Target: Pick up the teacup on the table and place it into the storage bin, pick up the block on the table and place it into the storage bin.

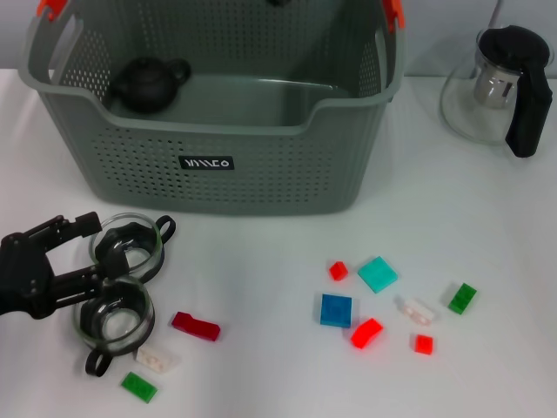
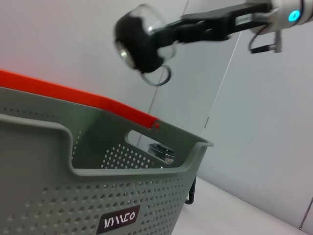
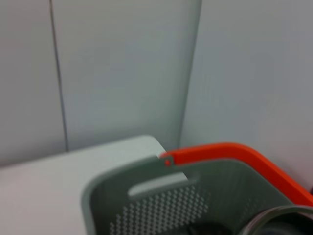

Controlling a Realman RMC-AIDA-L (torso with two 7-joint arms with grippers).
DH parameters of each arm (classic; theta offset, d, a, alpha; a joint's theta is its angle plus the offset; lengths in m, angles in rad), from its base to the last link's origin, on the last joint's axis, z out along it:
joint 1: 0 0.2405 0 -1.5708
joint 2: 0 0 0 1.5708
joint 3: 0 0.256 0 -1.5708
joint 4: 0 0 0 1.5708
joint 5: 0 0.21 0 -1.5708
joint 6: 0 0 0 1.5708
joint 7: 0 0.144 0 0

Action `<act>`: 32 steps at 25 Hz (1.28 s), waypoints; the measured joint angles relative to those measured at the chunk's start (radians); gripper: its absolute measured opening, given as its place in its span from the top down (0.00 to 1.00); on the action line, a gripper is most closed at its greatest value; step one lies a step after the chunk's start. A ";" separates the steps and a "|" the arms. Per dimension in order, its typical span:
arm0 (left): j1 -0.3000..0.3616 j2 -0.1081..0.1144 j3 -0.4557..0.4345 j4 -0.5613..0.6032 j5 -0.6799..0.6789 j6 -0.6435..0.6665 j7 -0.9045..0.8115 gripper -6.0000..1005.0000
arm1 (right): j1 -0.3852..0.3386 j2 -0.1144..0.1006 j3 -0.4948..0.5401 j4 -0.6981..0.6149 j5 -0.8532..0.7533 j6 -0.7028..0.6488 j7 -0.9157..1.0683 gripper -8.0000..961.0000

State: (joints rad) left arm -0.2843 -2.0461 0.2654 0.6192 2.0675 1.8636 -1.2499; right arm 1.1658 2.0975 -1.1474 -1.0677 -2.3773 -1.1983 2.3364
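White tabletop [image 1: 261, 261] carries the grey storage bin [image 1: 218, 139] at its far side, with a black teapot [image 1: 148, 83] inside and a glass teapot [image 1: 500, 87] well to the right. The left gripper [image 1: 100, 252] hovers above the table near the left edge, fingers spread wide, tips beside the farther teacup [image 1: 129, 246]; the nearer teacup [image 1: 113, 318] stands just beside it. In the left wrist view the right gripper [image 2: 166, 34] hangs high above the bin, clamped on a raised teacup [image 2: 142, 41]. A dark red block [image 1: 196, 326], a white block [image 1: 158, 358] and a blue block [image 1: 336, 310] lie among other blocks on the table.
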 joint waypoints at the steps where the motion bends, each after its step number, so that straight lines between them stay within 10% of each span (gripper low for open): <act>1: 0.000 0.000 0.000 0.000 0.000 0.000 0.000 0.12 | 0.018 0.000 -0.018 0.032 -0.019 0.034 0.005 0.93; 14: 0.003 -0.002 0.000 -0.003 0.002 -0.021 0.000 0.12 | 0.177 0.008 -0.223 0.440 -0.169 0.388 0.074 0.93; 32: -0.003 -0.003 0.003 -0.003 0.002 -0.039 0.000 0.12 | 0.182 0.014 -0.435 0.583 -0.172 0.476 0.066 0.91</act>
State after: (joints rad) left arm -0.2877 -2.0494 0.2680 0.6166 2.0693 1.8249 -1.2501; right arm 1.3481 2.1114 -1.5822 -0.4849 -2.5497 -0.7222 2.4019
